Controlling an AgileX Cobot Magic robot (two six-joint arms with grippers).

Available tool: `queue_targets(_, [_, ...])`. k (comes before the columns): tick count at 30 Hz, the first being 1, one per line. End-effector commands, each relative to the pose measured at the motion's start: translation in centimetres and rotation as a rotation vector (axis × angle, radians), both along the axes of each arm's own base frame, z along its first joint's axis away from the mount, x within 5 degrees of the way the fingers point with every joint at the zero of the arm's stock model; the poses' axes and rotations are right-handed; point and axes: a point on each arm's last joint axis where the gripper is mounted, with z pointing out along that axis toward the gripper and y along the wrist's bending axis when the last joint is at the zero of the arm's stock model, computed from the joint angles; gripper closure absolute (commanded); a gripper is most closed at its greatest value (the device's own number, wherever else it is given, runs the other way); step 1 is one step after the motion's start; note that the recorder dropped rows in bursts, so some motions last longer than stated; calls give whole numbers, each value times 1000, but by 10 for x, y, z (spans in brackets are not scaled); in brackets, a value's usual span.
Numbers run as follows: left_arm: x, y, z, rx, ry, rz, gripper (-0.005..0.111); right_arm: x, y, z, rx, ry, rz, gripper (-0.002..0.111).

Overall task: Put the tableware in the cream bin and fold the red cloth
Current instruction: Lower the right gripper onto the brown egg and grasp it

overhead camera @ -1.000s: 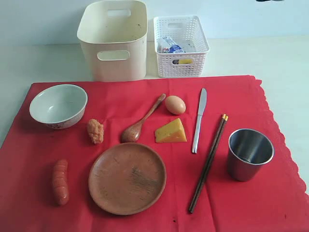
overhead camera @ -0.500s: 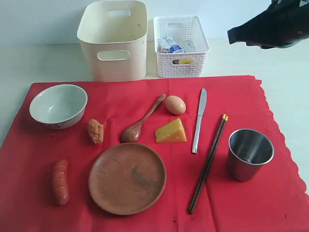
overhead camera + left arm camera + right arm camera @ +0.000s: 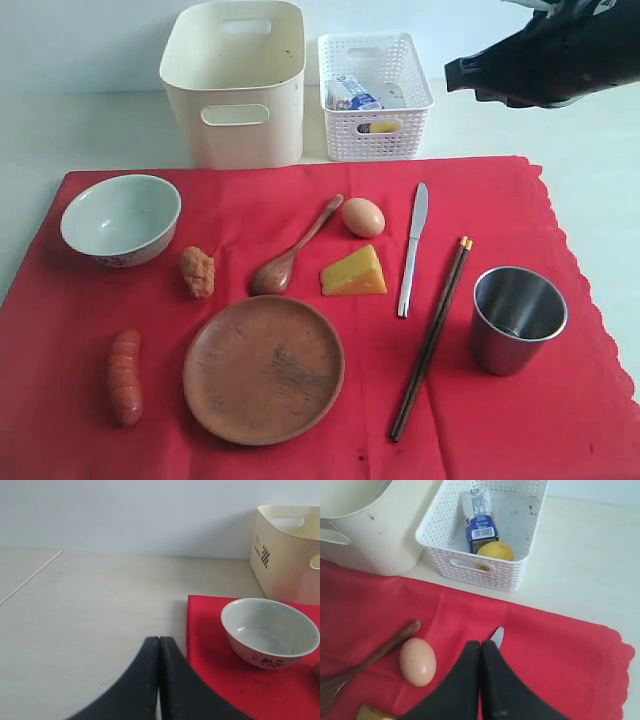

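The only new thing is the right arm. A second ago it is missing from the wide view; now it reaches in from the far right corner, farther in than half a second ago. Its right fingers (image 3: 468, 72) hang high over the bare surface (image 3: 600, 130) near the white basket (image 3: 375, 145).

They are pressed together and hold nothing. In the wrist view they point down toward the tip of the knife (image 3: 411, 250), beside the egg (image 3: 362, 216). The left fingers (image 3: 147, 675) are also closed and empty, high over the surface just beside the bowl (image 3: 120, 218).

Nothing else shifts. Bowl, plate (image 3: 264, 368), spoon (image 3: 290, 255), knife, chopsticks (image 3: 430, 340) and cup (image 3: 517, 318) all lie on the red cloth (image 3: 560, 430), which is spread flat. The cream bin (image 3: 235, 145) stands behind it, and we see nothing in it.

We judge the task barely begun. The right arm is probably heading for the white basket, and its fingers must open first.
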Motion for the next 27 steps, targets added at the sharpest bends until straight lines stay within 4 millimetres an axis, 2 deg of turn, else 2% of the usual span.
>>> queue_targets(1, [0,0,1,-10,-14,4,106,2,2,-3,-22,-31,48,108])
queue_targets(13, [0,0,1,-10,-14,4,106,-13,47,-19,-70,-36,222,108])
queue_targets(22, [0,0,1,-10,-14,4,106,-21,64,-21,-71,-65,274,108])
queue_targets(27, [0,0,1,-10,-14,4,106,-22,64,-21,-69,-59,273,108])
